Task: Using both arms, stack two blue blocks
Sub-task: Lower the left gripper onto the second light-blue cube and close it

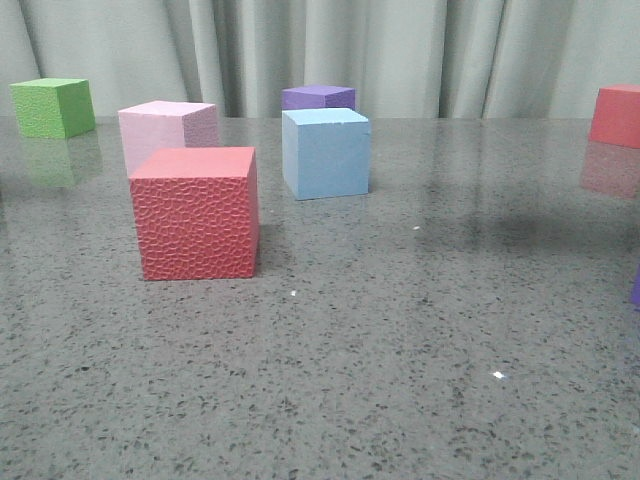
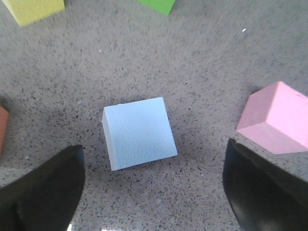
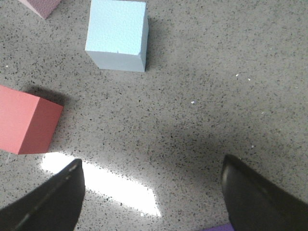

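- My left gripper (image 2: 153, 192) hangs above the speckled grey stone table (image 2: 202, 72), its two dark fingers (image 2: 43, 192) spread wide apart at the lower corners of the left wrist view, holding nothing.
- Between those fingers, just above them in the frame, a pale sky-blue matte foam cube (image 2: 139, 131) sits on the table, turned slightly askew and touching neither finger.
- To its right in that view lies a pink foam cube (image 2: 275, 118), just beside my right-hand finger; a yellow block (image 2: 33, 8) shows at the upper left edge, a green one (image 2: 159, 5) at the top edge, and a sliver of red-orange (image 2: 3, 127) at the left edge.
- My right gripper (image 3: 151, 195) also stands open and empty, its dark fingers (image 3: 262, 197) wide apart over bare table.
- Well above them in the right wrist frame, at upper centre-left, sits a second pale blue foam cube (image 3: 117, 33); a smooth red cube (image 3: 26, 126) is at the left edge and a pink corner (image 3: 41, 6) at the top left.
- In the front view neither gripper shows; one pale blue cube (image 1: 326, 152) stands near the centre, a purple cube (image 1: 318, 96) just behind it, a dimpled red foam cube (image 1: 196, 212) at front left, a pink cube (image 1: 167, 135) behind that, a green cube (image 1: 52, 107) far left, and another red cube (image 1: 616, 115) at the right edge.
- The two blue cubes lie apart, not stacked.
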`<act>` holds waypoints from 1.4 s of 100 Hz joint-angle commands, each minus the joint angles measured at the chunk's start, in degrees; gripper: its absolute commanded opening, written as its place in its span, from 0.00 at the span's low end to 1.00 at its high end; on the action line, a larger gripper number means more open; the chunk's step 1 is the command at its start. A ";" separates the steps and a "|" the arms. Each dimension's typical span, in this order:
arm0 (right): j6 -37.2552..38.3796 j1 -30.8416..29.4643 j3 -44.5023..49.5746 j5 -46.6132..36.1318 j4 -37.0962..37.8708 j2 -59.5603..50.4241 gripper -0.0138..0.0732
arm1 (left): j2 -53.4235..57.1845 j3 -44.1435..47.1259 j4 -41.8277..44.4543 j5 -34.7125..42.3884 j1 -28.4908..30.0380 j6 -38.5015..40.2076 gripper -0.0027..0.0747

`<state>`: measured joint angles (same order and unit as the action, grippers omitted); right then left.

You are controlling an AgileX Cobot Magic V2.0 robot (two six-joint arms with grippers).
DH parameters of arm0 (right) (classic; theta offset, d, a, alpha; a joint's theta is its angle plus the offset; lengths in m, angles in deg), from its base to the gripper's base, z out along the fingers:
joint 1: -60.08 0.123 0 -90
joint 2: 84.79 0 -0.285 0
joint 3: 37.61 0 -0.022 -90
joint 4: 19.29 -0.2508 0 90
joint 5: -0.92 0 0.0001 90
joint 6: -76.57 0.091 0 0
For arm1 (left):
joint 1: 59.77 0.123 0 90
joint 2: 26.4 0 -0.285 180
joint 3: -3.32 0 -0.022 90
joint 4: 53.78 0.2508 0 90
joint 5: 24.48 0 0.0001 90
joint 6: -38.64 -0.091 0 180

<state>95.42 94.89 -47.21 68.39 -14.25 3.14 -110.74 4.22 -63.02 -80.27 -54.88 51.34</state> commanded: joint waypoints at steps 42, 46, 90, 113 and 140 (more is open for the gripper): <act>-0.80 -0.16 -1.14 -2.45 2.08 -2.18 0.82 | -9.72 -6.92 -2.22 -0.73 -0.18 5.02 0.77; -0.80 -0.16 -1.14 -2.45 2.08 -2.18 0.82 | -10.00 -6.92 -2.22 -0.73 -0.18 5.24 0.77; -0.91 -0.16 -1.14 -2.44 3.27 -2.18 0.82 | -11.51 -7.21 5.81 0.69 -4.96 9.77 0.77; -0.91 -0.16 -1.14 -2.33 3.33 -2.18 0.82 | -11.87 -7.21 7.90 -0.65 -5.21 11.26 0.77; -0.91 -0.16 -1.14 -2.26 3.38 -2.18 0.82 | -12.69 -7.21 8.78 -1.76 -5.21 12.68 0.77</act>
<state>95.18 94.89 -47.21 68.29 -12.25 3.01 -124.87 -1.05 -54.45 -83.16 -59.77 63.19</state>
